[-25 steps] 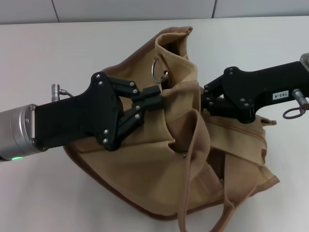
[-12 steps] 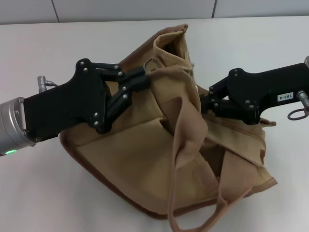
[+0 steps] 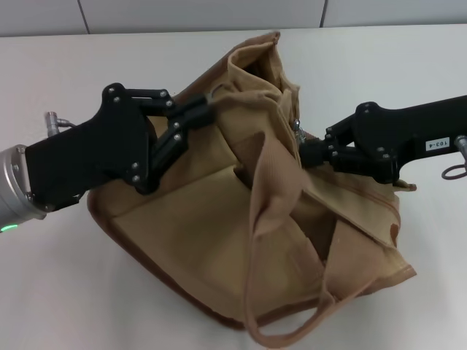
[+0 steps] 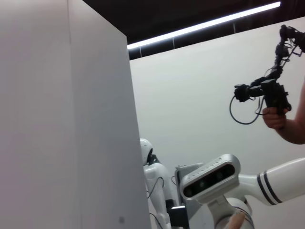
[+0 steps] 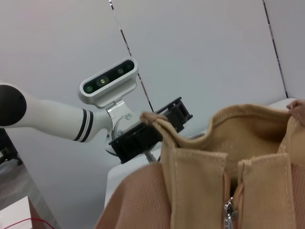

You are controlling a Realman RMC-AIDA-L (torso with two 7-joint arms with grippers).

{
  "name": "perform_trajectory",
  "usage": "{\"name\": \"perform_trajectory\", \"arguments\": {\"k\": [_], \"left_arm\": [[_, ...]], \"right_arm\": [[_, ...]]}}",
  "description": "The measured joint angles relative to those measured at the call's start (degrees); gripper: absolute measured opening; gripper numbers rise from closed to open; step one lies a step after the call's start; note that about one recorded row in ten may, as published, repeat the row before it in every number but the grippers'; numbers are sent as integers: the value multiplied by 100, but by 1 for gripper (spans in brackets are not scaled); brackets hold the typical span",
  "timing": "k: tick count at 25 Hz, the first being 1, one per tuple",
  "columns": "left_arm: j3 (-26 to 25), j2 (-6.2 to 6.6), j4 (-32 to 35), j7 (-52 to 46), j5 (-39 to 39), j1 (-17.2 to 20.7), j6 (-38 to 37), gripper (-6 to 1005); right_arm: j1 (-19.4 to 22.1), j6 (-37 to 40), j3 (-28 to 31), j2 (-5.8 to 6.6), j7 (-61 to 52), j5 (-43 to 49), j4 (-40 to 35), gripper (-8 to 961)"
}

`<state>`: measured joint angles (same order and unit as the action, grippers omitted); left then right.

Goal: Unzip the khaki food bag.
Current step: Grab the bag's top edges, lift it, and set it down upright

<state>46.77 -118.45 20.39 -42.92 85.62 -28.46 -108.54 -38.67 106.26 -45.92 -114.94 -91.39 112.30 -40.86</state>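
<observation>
The khaki food bag (image 3: 197,240) lies slumped on the white table, its top mouth (image 3: 252,69) gaping toward the far side. My left gripper (image 3: 204,108) is shut on the bag's upper left edge, next to a metal ring (image 3: 214,91). From the right, my right gripper (image 3: 305,153) is shut on the bag's small silver zipper pull (image 3: 295,128). The right wrist view shows the tan top edge (image 5: 248,119), the silver pull (image 5: 229,211) hanging on the zipper seam, and the left gripper (image 5: 147,134) clamped on a bag corner. The left wrist view does not show the bag.
One webbing handle (image 3: 271,219) drapes over the bag's front and loops past its near edge. The table (image 3: 66,292) runs back to a grey wall. A loose cable ring (image 3: 454,172) hangs by the right arm. The left wrist view holds a white panel (image 4: 57,119) and a person's hand (image 4: 276,117).
My left gripper has drawn back to the left and farther away with the bag's edge, stretching the bag leftward. The right gripper held on and shifted slightly. The handle loop shifted left.
</observation>
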Motion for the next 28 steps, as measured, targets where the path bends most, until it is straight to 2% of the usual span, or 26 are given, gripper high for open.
{"name": "perform_trajectory", "arguments": {"k": [19, 28], "left_arm": [[-508, 53, 54, 65, -3, 378, -10, 62], [-762, 84, 46, 65, -3, 595, 32, 62]], "right_arm": [[14, -87, -36, 77, 17, 3, 102, 4], [18, -39, -42, 162, 24, 145, 261, 4]]}}
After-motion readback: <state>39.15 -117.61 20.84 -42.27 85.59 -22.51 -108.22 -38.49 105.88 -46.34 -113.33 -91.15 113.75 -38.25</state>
